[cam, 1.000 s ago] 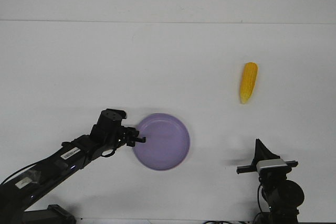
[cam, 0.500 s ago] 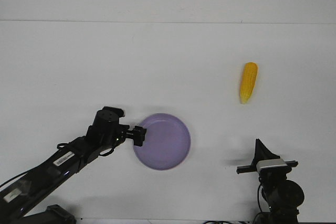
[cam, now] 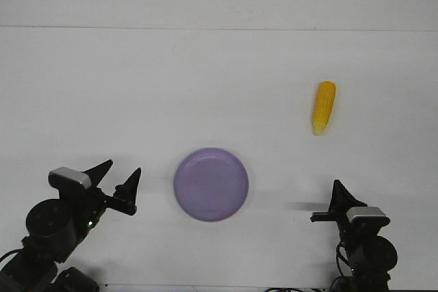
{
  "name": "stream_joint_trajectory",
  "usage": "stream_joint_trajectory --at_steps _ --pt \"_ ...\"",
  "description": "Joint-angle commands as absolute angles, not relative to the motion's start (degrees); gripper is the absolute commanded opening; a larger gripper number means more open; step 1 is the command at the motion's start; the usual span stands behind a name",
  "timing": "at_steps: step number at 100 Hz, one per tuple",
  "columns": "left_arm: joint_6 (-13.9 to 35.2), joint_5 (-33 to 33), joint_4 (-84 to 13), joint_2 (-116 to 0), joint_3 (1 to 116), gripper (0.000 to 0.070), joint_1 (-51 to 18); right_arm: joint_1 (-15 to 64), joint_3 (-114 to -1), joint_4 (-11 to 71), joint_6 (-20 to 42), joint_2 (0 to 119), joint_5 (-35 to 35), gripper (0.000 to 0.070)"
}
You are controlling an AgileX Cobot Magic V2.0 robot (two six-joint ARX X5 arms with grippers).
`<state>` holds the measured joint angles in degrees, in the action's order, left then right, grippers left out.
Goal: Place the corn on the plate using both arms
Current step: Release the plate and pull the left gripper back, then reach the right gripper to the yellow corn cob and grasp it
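The corn [cam: 324,107] lies on the white table at the right, its pointed end toward me. The lavender plate [cam: 211,184] sits empty at the front middle. My left gripper [cam: 118,177] is open and empty, to the left of the plate and apart from it. My right gripper [cam: 337,198] stands at the front right, well short of the corn. Only one pointed finger [cam: 337,193] of it shows, so how its jaws stand is unclear.
The white table [cam: 205,87] runs back to a wall line at the far side. Both arm bases sit at the front edge, left [cam: 48,230] and right [cam: 366,254].
My left arm has let go of the plate's left rim and drawn back to the front left, its gripper now open. The plate stays. The right wrist has turned slightly.
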<state>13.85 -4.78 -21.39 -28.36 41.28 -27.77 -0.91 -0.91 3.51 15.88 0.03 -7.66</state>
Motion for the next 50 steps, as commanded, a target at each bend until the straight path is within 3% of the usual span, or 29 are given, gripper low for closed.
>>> stream_joint_trajectory --at_steps 1,15,25,29,40,44,50 --pt "12.8 -5.2 -23.6 -27.4 41.0 0.0503 -28.0 -1.0 -1.4 0.2 20.9 0.1 -8.1 0.0005" --pt "12.9 -5.1 -28.8 -24.9 41.0 0.0503 -28.0 -1.0 -8.7 0.2 21.6 2.6 -4.1 0.0004" --pt "12.8 -5.1 -30.3 -24.7 41.0 0.0503 -28.0 -1.0 -16.5 2.3 18.3 9.7 -2.8 0.0022" --pt "12.8 -5.1 -30.3 -24.7 41.0 0.0503 -28.0 -1.0 -19.9 3.3 17.1 14.0 -2.9 0.0106" --pt "12.7 -5.1 -29.8 -24.7 41.0 0.0503 -28.0 -0.9 -30.5 7.5 16.0 27.7 -3.1 0.0472" --pt "12.7 -5.1 -29.8 -24.7 41.0 0.0503 -28.0 -0.9 -34.4 9.3 15.4 32.9 -3.1 0.0525" --pt "12.7 -5.1 -29.8 -24.7 41.0 0.0503 -28.0 -0.9 -40.2 11.9 13.7 41.0 -3.0 0.0540"
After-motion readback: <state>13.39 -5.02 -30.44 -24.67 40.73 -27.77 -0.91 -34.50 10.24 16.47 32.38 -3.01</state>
